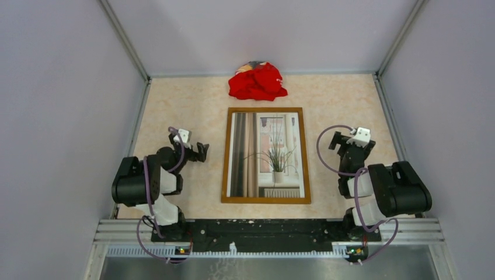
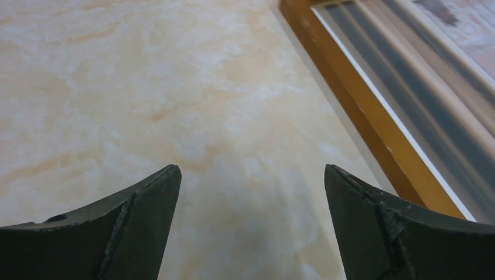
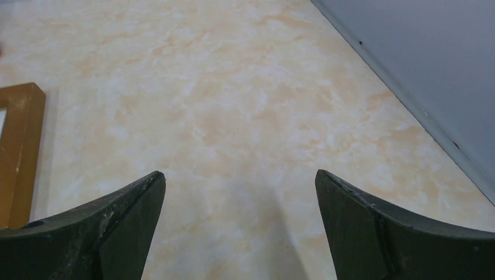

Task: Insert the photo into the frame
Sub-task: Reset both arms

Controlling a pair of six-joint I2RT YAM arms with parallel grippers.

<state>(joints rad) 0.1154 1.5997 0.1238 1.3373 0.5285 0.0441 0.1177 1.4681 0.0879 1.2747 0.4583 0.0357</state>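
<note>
- The left gripper (image 1: 201, 151) hangs just left of the frame (image 1: 225, 157), about halfway along its left strip. Its jaws stand wide apart with nothing between them. In its wrist view only bare marbled table (image 2: 175, 87) shows between the fingers, and the frame's left strip runs past on the right without touching them.
- The frame lies flat in the middle of the table, long sides running away from the arm bases. All four light-brown strips are visible and unbroken.
- The photo (image 1: 265, 154) lies picture side up inside the frame, showing the window, curtains and potted plant. It fills the opening squarely. A thin white edge shows against the left strip in the left wrist view, and no corner rides over the wood as far as I can tell.
- A crumpled red cloth (image 1: 257, 81) sits just beyond the frame's far strip, apart from it and not in the way.
- The right gripper (image 3: 239, 175) is well to the right of the frame, jaws spread wide and empty. Only the frame's far corner shows at the left edge of its wrist view.
- Judgement: the placing looks finished. Little seems left, unless the print needs pressing flat, which these views cannot settle.
</note>
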